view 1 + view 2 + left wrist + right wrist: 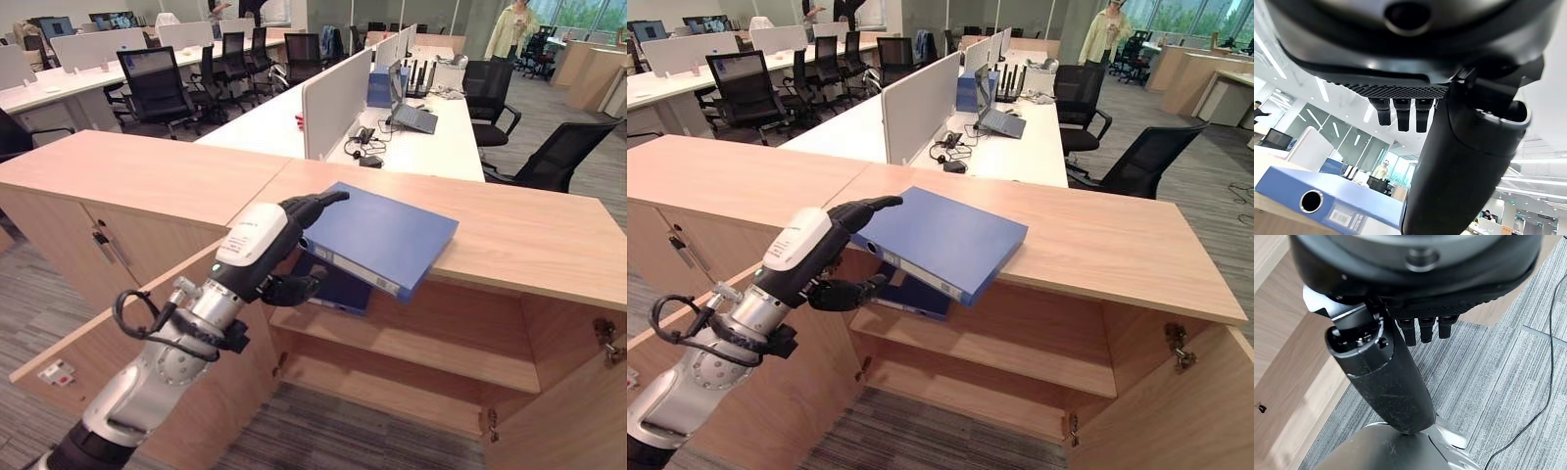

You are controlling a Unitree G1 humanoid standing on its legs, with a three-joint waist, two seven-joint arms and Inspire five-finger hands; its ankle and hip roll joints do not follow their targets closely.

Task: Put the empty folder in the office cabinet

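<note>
Left hand (284, 245): nearest item, fingers above and thumb below, pinching the blue folder (382, 238) at its near corner.
Folder: tilted, far half resting on the cabinet top (529, 235), near half overhanging its front edge above the open shelves (411, 345).
Right hand (1400, 382): idle over carpet, fingers relaxed.
Risk: corner grip may slip; folder could pivot off the edge.
Room: shelf beneath the hand partly taken by a second blue folder (338, 286); free space lies beyond it.

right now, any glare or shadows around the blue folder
Left wrist view: bright ceiling light strips glare behind the left hand, leaving it a dark silhouette. Left eye view: blue folder evenly lit on top, casting shade over the cabinet shelf beneath.
</note>
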